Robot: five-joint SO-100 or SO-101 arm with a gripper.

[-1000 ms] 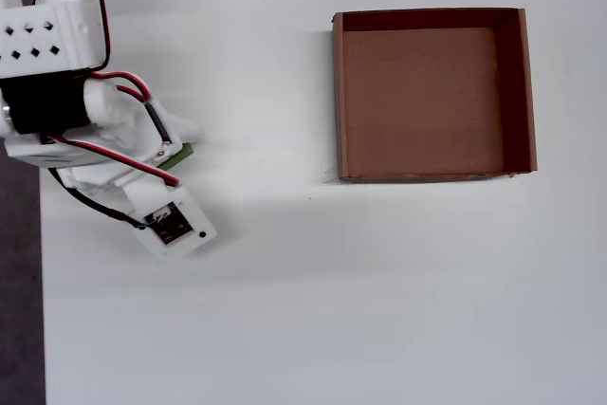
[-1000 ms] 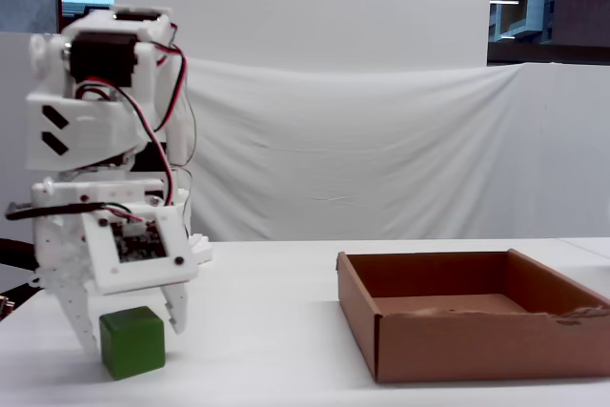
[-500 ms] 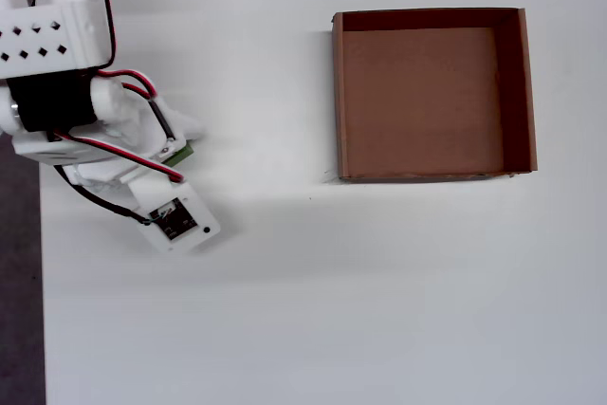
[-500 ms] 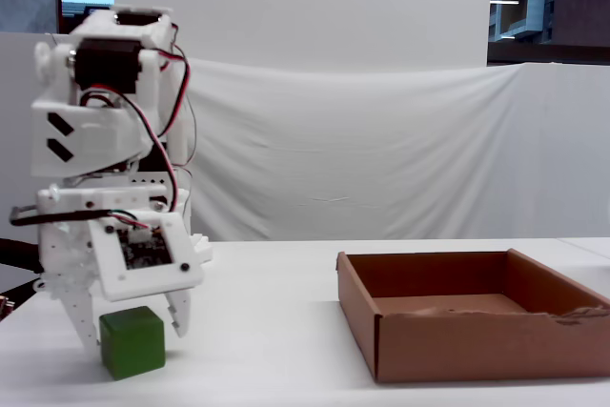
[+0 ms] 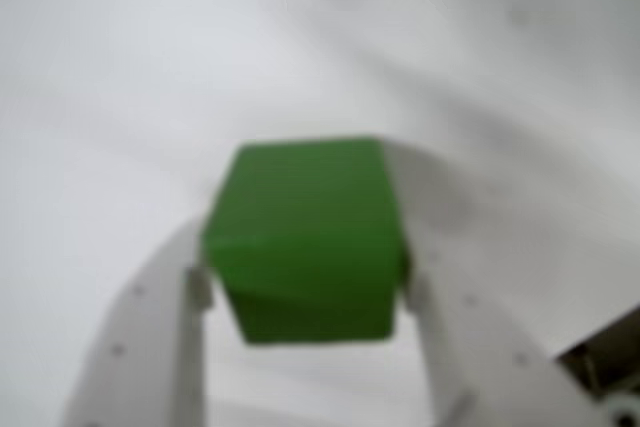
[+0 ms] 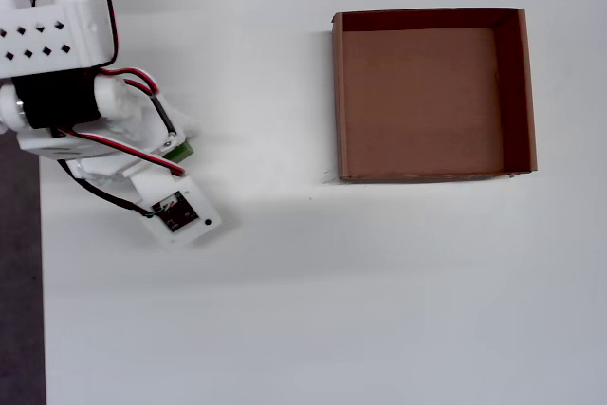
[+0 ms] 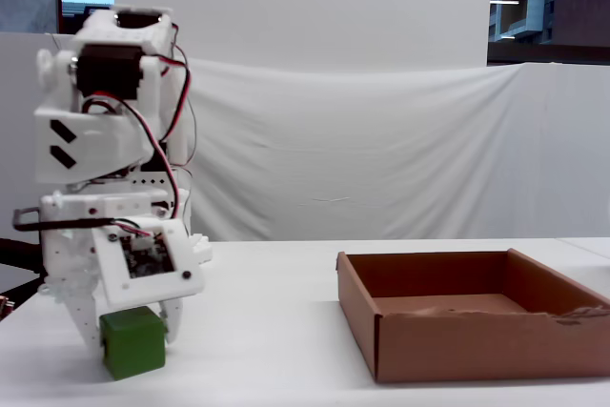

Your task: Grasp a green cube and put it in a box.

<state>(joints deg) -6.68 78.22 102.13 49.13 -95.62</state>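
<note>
Closing since before, hand (image 7: 129, 333) now grips green cube (image 7: 132, 343); box (image 7: 448, 342) empty.

A plain white table (image 6: 313, 291) fills almost the whole overhead view, with a dark strip beyond its edge down the left of the frame. The box (image 6: 432, 92) lies flat on it in the upper right, open side up. In the fixed view the green cube (image 7: 132, 343) sits on the tabletop at lower left, well apart from the box (image 7: 477, 326) at lower right.
</note>
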